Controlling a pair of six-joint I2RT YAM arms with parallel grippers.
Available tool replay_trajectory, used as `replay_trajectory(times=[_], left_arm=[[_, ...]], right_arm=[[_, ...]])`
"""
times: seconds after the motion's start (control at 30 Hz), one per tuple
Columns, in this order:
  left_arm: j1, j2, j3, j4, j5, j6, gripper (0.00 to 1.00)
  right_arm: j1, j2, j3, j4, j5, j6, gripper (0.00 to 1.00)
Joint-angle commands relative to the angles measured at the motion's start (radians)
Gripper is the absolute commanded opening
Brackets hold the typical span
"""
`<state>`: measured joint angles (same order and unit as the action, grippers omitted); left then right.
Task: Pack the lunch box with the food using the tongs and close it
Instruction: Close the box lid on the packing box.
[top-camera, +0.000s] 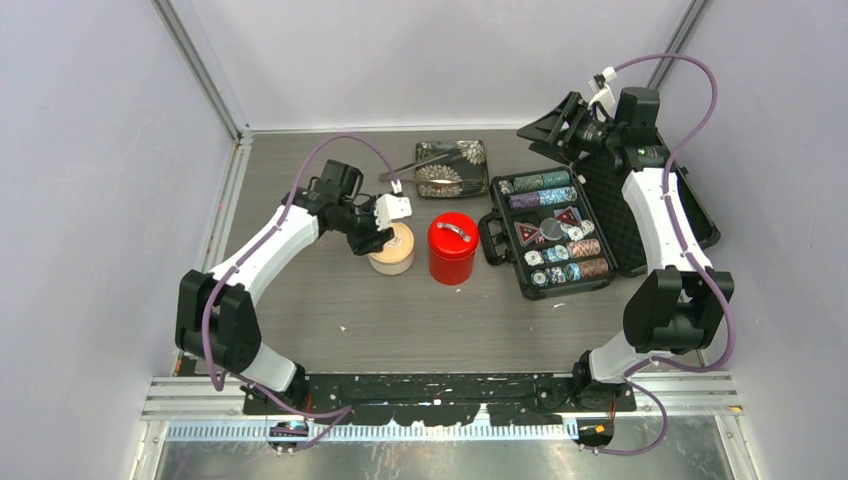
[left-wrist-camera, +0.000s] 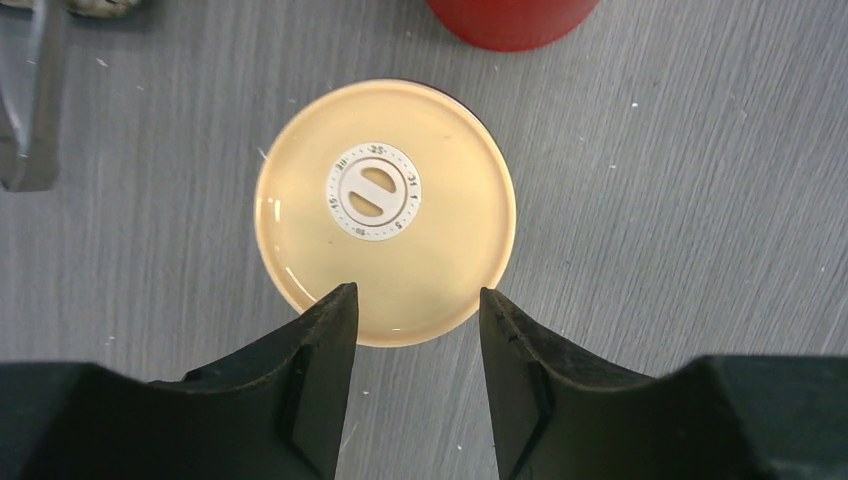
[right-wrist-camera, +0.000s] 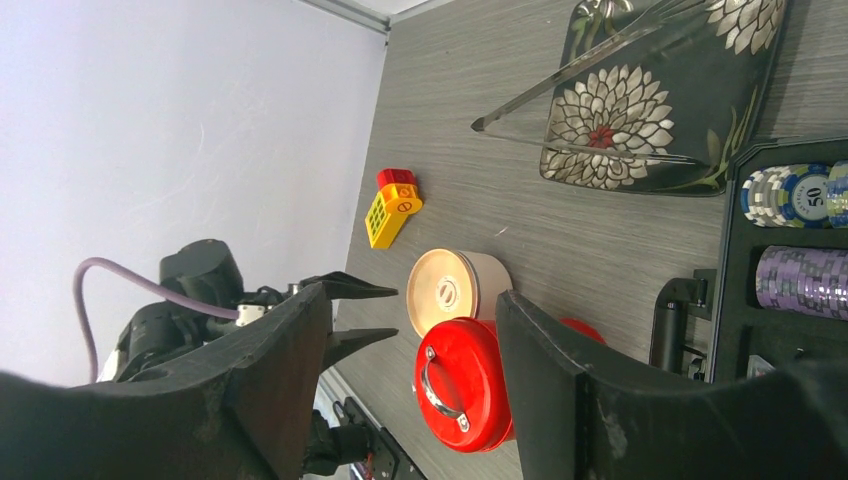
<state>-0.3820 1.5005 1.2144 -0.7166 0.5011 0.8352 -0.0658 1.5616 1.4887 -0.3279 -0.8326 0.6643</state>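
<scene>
Lunch box tub (left-wrist-camera: 385, 212) lidded, left tool (left-wrist-camera: 417, 292) released over its rim, right tool (right-wrist-camera: 412, 295) released

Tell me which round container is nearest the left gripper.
The cream tub, short with a flat beige lid; the red handled canister stands beside it.

One tub (left-wrist-camera: 430, 250); one canister (top-camera: 452, 250); one tongs (top-camera: 410, 166)

Plain pale lilac-white walls (top-camera: 440, 60) enclose a grey wood-grain table (top-camera: 340, 320) on three sides. Aluminium posts (top-camera: 203, 68) stand in the far corners; a metal rail (top-camera: 195, 398) runs along the near edge.
</scene>
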Motion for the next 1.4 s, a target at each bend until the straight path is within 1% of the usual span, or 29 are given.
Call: replay_trajectory(times=[0.0,0.27,0.5,0.7,0.9,1.07,1.2,1.37], left_arm=[[0.003,0.034,-0.026,-0.004,-0.040,0.031,0.49],[0.003,0.088,-0.061,0.034,-0.010,0.019,0.48],[0.005,0.127,-0.098,0.076,-0.006,-0.011,0.45],[0.008,0.154,-0.107,0.079,0.056,-0.033,0.44],[0.007,0.131,-0.042,0.001,0.078,-0.041,0.44],[-0.002,0.091,0.057,-0.055,0.054,-0.068,0.44],[-0.018,0.094,0.087,0.002,0.001,-0.098,0.46],[-0.044,0.156,0.108,0.070,-0.059,-0.114,0.49]], right_arm=[[-0.003,-0.065,-0.005,0.044,-0.010,-0.002,0.67],[-0.004,-0.064,0.011,0.029,-0.006,-0.020,0.67],[-0.003,-0.061,0.010,0.029,-0.001,-0.021,0.67],[-0.003,-0.058,0.010,0.028,-0.002,-0.022,0.67],[-0.003,-0.062,0.021,0.000,-0.002,-0.046,0.67],[-0.003,-0.062,0.018,0.000,-0.001,-0.045,0.67],[-0.003,-0.055,0.014,0.016,-0.001,-0.028,0.67],[-0.003,-0.046,0.016,0.023,0.000,-0.022,0.67]])
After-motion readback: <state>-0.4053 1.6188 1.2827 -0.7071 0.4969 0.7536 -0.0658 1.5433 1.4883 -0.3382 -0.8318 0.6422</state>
